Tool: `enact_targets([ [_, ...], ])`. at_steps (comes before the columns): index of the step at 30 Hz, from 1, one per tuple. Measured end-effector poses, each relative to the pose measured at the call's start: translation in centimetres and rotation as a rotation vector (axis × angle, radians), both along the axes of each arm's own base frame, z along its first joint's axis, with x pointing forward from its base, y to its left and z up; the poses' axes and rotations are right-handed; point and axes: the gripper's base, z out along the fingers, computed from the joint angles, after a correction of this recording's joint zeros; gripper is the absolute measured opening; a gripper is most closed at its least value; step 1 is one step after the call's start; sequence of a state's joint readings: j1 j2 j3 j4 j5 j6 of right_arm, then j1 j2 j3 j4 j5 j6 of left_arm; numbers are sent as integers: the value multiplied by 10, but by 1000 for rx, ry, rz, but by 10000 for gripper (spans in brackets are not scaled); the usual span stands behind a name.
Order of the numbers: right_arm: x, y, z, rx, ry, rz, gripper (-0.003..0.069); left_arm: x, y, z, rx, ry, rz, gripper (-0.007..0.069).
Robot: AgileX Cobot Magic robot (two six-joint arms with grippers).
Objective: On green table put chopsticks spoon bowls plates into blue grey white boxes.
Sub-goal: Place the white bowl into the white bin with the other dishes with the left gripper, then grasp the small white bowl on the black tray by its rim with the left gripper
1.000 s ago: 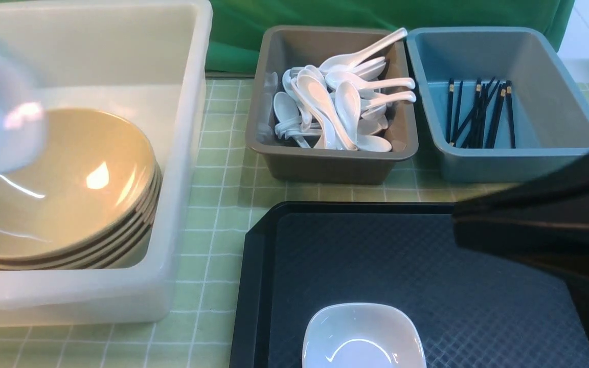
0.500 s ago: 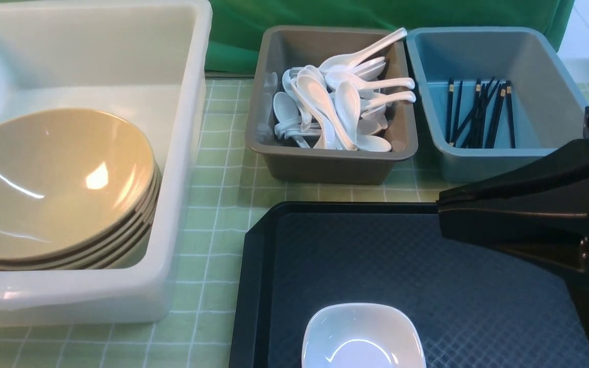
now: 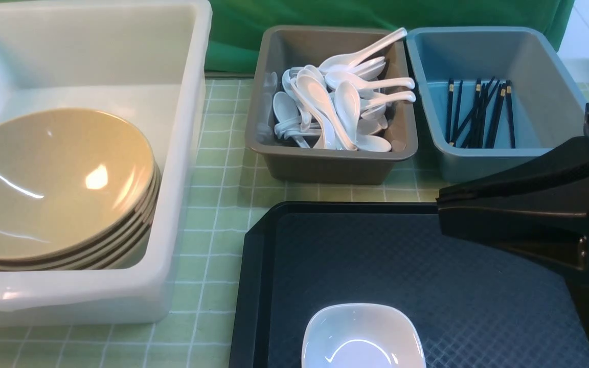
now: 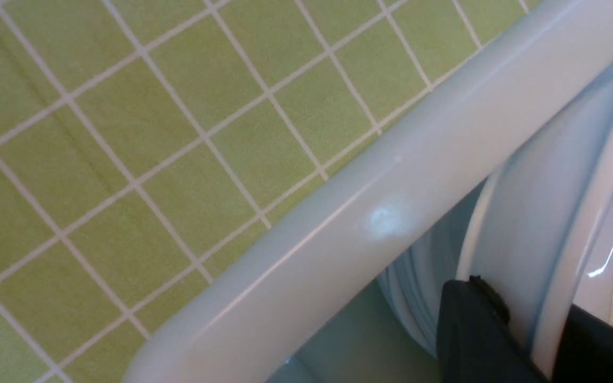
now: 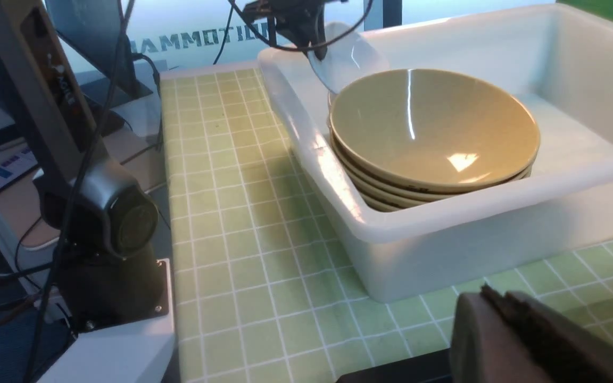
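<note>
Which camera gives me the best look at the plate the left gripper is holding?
The right wrist view: it shows most of the held plate in the left gripper, at the white box beside the bowls. The left wrist view shows only a close slice of its edge. The front view misses it.

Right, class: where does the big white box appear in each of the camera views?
Front view: the white box fills the left side, bowls stacked inside.
Left wrist view: only its rim, running diagonally beside the green table.
Right wrist view: the white box stands on the green table, bowls inside.
Shared landmark: the green table's white grid.
</note>
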State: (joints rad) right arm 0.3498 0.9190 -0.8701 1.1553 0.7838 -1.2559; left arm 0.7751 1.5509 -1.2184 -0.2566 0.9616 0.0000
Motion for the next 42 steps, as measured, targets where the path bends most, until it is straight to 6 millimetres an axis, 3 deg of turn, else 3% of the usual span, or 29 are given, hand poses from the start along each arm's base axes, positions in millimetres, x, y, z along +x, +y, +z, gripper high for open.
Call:
enact_targets([
  [6,0,0,0,0,0,0,47,7,-6,-5,12,41,-5,87],
  [11,-1,0,0,-1,2,7,47,13,-13,-5,19,45,-26,244],
  [16,-1,0,0,-2,6,13,47,11,-16,-1,7,104,-27,470],
  [19,-3,1,-1,-5,12,30,47,6,-16,8,-2,162,-9,580],
  [21,-4,1,-1,-8,18,48,48,2,-16,25,18,179,6,654],
  [23,-5,1,-1,-9,23,58,49,-1,-19,38,38,159,4,662],
  [24,-6,1,-2,-13,28,69,52,-2,-28,61,68,99,-34,664],
  [25,-7,1,-2,-19,31,74,54,-2,-35,71,83,63,-69,663],
  [27,-7,1,-5,-43,40,73,57,1,-57,88,100,-12,-185,663],
  [29,-7,-1,-9,-90,61,55,58,10,-104,107,106,-131,-453,663],
  [30,-7,-2,-10,-102,62,51,59,9,-105,108,109,-134,-453,663],
  [31,-7,-4,-12,-127,87,30,60,15,-142,116,105,-207,-665,663],
  [32,-9,-6,-14,-157,100,10,62,17,-166,120,96,-246,-791,662],
  [33,-10,-9,-15,-174,125,-16,65,18,-189,121,76,-276,-902,660],
  [34,-10,-9,-15,-177,127,-20,65,18,-198,121,66,-285,-942,659],
  [35,-14,-14,-15,-209,144,-59,68,18,-234,117,17,-300,-1090,646],
  [36,-17,-17,-15,-218,155,-78,69,17,-255,111,-13,-289,-1174,638],
  [37,-18,-17,-15,-217,161,-84,70,16,-259,110,-18,-284,-1190,632],
  [39,-26,-22,-12,-221,156,-111,74,12,-304,89,-68,-211,-1373,593],
  [40,-27,-23,-11,-220,151,-113,74,11,-311,85,-73,-195,-1400,587],
  [41,-34,-25,-8,-209,137,-120,78,9,-340,66,-87,-111,-1509,559],
  [42,-37,-26,-6,-203,128,-122,79,9,-356,55,-97,-63,-1552,539],
])
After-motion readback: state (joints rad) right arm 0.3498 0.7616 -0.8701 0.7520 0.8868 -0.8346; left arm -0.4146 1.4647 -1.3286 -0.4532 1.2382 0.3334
